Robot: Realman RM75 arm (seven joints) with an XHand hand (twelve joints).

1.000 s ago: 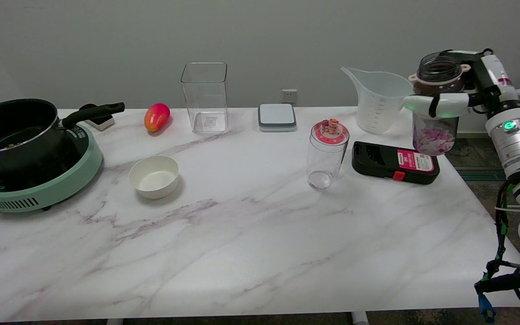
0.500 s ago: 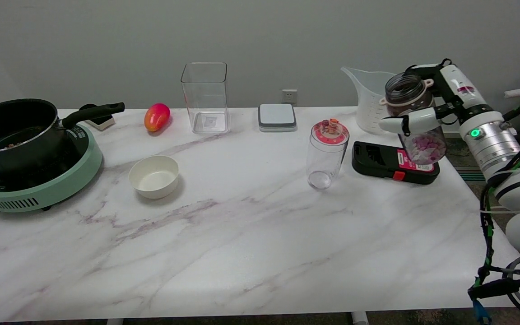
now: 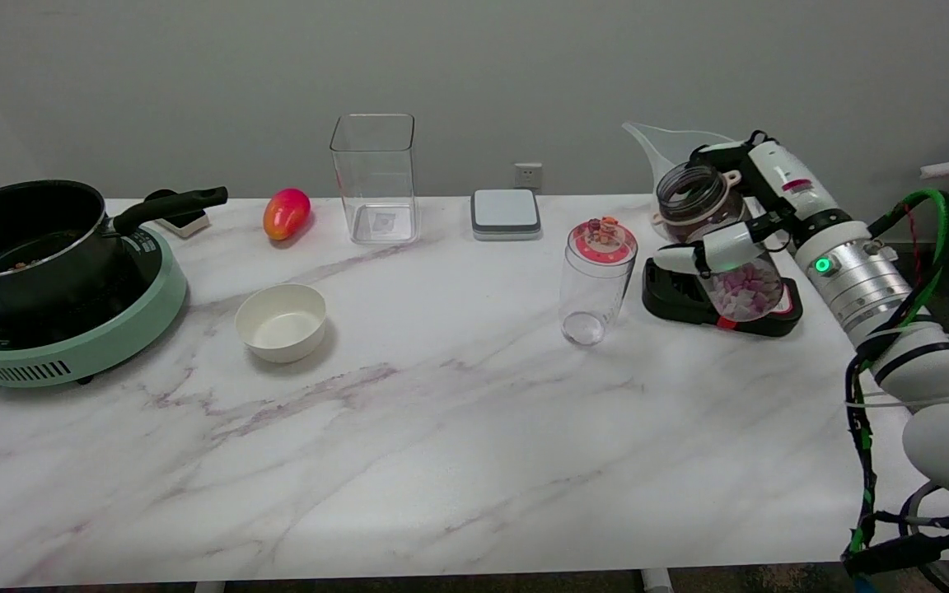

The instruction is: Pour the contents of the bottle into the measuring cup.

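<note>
Gripping the bottle (image 3: 717, 239) with the right hand (image 3: 738, 231), I read the grasp as closed around the bottle's middle, one white finger wrapped across its front. The bottle is held in the air with its open mouth uppermost and leaned toward the picture's left; pink and white pieces lie in its lower end. It hangs above the black case (image 3: 717, 301) with the red label, which lies flat on the marble table (image 3: 441, 428). The measuring cup (image 3: 672, 156) stands just behind the bottle at the table's far edge, mostly hidden by the bottle and hand (only its spout and upper rim show). To the left of the case stands a clear jar (image 3: 596, 280) with a red lid. Farther left I see a grey-topped box (image 3: 506, 213), a tall clear container (image 3: 374, 178), a white bowl (image 3: 281, 322), a mango (image 3: 286, 213) and a black pot (image 3: 25, 239) on a green cooker (image 3: 87, 346)
</note>
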